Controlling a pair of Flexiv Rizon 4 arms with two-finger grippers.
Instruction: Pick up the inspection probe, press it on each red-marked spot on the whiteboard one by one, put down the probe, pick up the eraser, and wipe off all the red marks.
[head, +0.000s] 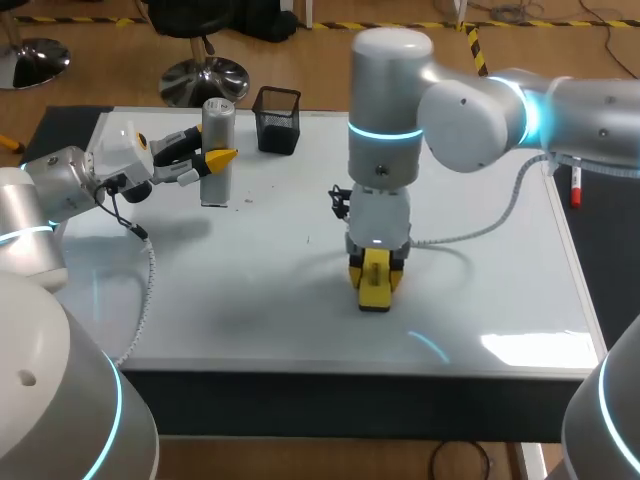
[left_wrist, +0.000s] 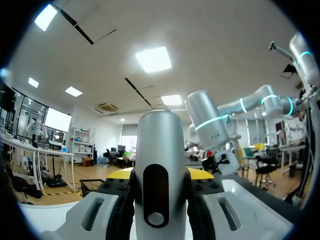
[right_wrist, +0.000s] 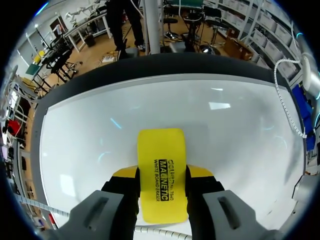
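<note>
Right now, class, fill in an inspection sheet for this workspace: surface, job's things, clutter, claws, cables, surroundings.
Surface: whiteboard white and glossy; no red marks seen, a few tiny specks.
Job's things: inspection probe upright at the board's far left; yellow eraser down at the board's middle.
Clutter: black mesh pen holder at the far edge; red marker beside the board's right edge.
Claws: left claw shut on the probe; right claw shut on the eraser.
Cables: white coiled cable hangs from the right arm above the board.
Surroundings: nothing seen reaching over the table.

mesh pen cup (head: 277, 118) | upright, far side | red marker (head: 575, 187) | right side
</note>
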